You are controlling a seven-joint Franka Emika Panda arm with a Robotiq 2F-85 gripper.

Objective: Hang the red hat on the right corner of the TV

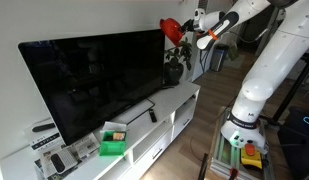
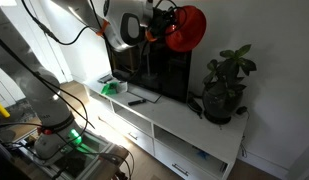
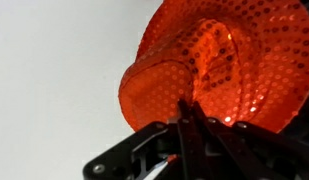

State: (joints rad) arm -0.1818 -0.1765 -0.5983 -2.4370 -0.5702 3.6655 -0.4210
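The red hat (image 1: pixel 171 28) (image 2: pixel 186 27) hangs in the air at the upper corner of the TV (image 1: pixel 94 80) (image 2: pixel 159 70), on the end where the plant stands, and whether its fabric touches the TV's frame cannot be told from either exterior view. The gripper (image 1: pixel 184 33) (image 2: pixel 168 24) (image 3: pixel 186 108) has its fingers pressed together on the hat's crown; in the wrist view the sequinned crown of the hat (image 3: pixel 219 65) fills the upper right, with the dark fingers pinching it. Directly under that corner of the TV a potted plant (image 1: pixel 174 65) (image 2: pixel 224 90) stands on the cabinet, its leaves reaching up towards the hat and crowding the space beside the screen. In front of the TV's lower edge lies a dark remote (image 1: pixel 152 115) (image 2: pixel 137 99), and nearer the TV's opposite end sits a green box (image 1: pixel 114 140) (image 2: pixel 112 87) with some small dark devices beyond it that are too small to name. The TV rests on a long, low white cabinet (image 1: pixel 179 105) (image 2: pixel 184 130) with drawers along its front. Behind the TV is a plain white wall (image 3: pixel 54 60), and a brown wooden floor (image 1: pixel 219 100) runs in front of the cabinet, where the robot arm's white base (image 1: pixel 244 120) stands, well apart from the TV
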